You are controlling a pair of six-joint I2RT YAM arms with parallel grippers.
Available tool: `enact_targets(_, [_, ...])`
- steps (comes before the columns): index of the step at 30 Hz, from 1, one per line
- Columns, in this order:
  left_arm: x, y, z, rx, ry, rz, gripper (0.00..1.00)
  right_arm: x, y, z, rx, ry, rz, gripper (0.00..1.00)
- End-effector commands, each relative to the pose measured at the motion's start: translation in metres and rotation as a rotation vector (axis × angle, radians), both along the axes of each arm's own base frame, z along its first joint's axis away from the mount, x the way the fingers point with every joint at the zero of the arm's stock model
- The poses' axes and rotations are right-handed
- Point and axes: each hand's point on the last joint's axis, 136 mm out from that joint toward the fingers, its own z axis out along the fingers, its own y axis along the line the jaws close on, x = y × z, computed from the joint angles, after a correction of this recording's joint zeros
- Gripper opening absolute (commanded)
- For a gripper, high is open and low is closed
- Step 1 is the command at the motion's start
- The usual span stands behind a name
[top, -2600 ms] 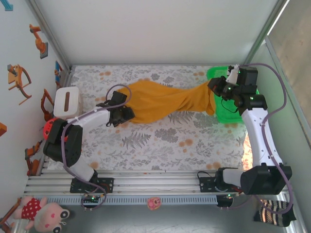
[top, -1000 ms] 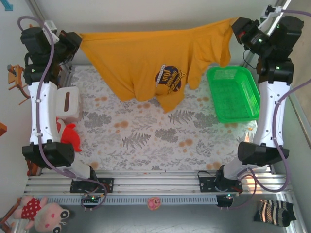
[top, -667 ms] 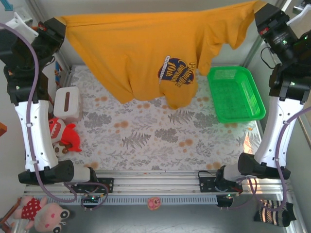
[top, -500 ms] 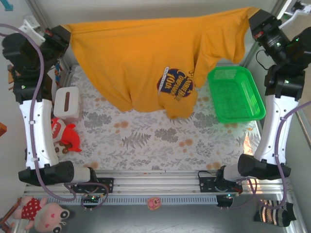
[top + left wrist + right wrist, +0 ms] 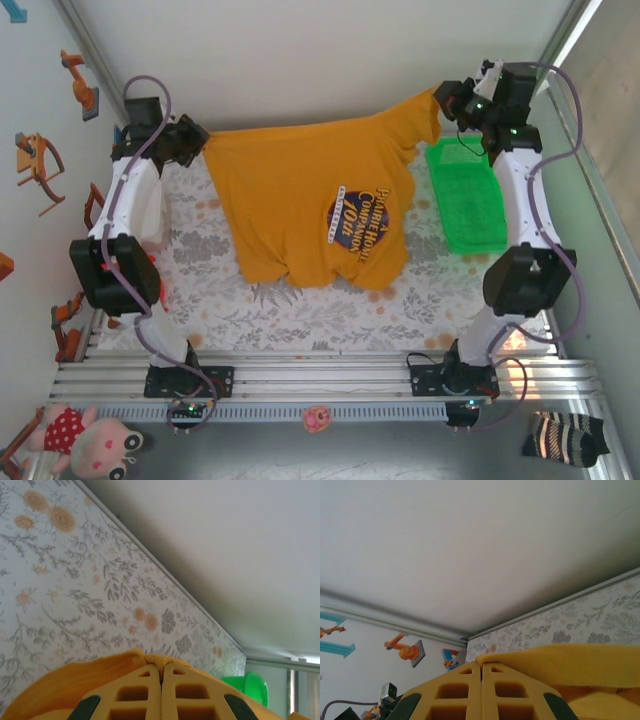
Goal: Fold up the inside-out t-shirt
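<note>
- While the left hand (image 5: 196, 141) is clamped fully shut on one upper corner of the t-shirt (image 5: 290, 200), the right hand (image 5: 447, 100) is pinched just as tightly on the opposite upper corner, so the mustard cloth hangs spread between the two.
- From each hand the top edge runs inward toward the other with a slight sag. The body of the shirt drops below both hands over the floral surface (image 5: 300, 305), toward the arm bases. Whether the hem touches the surface cannot be told.
- A dark oval print (image 5: 353, 215) with lettering faces the overhead camera, on the half of the shirt nearer the right hand.
- At the left wrist, the yellow fingers (image 5: 137, 692) meet with no gap, and a fold of the cloth bulges up around their tips.
- At the right wrist, the fingers (image 5: 507, 690) are likewise pressed together, and shirt fabric spreads away to one side of the tips.
- A green plastic basket (image 5: 465, 195) lies on the surface just beneath the right hand, beside the shirt's hanging sleeve. Whether sleeve and basket touch cannot be told.
- A white box (image 5: 152, 215) sits below the left hand, partly hidden behind that arm.
- Well apart from both hands, past the metal rail at the arm bases, lie a plush toy (image 5: 80, 435) on the left hand's side and a striped sock (image 5: 565, 437) on the right hand's side.
</note>
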Motion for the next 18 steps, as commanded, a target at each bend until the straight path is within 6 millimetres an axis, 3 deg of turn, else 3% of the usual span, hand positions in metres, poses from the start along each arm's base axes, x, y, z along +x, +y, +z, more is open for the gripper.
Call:
enact_targets(1, [0.026,0.002,0.015,0.043,-0.069,-0.012,0.12,0.024,0.000,0.012,-0.075,-0.077,-0.015,0.07])
enact_targets(2, [0.032,0.000,0.009,0.041,-0.057,-0.021,0.32,0.028,0.004,0.006,-0.101,-0.058,-0.005,0.28])
enact_targets(3, [0.036,-0.001,0.006,0.041,-0.049,-0.028,0.51,0.030,0.007,-0.001,-0.142,-0.034,0.002,0.42])
enact_targets(4, [0.037,-0.001,0.001,0.042,-0.032,-0.032,0.64,0.028,0.012,-0.004,-0.182,-0.025,0.013,0.64])
enact_targets(5, [0.036,0.000,-0.001,0.045,-0.020,-0.031,0.71,0.024,0.016,-0.006,-0.210,-0.020,0.021,0.73])
enact_targets(7, [0.025,0.001,-0.004,0.058,0.000,-0.031,0.81,0.006,0.023,-0.013,-0.249,0.014,0.032,0.75])
enact_targets(11, [-0.020,0.004,-0.017,0.062,0.061,-0.014,0.87,-0.048,0.036,-0.047,-0.267,0.127,0.052,0.75])
enact_targets(13, [-0.058,-0.003,-0.035,0.040,0.132,-0.021,0.87,-0.088,0.042,-0.079,-0.306,0.205,0.050,0.75])
enact_targets(18, [-0.159,-0.025,-0.092,0.157,0.320,-0.078,0.88,-0.182,0.062,-0.181,-0.472,0.431,0.079,0.76])
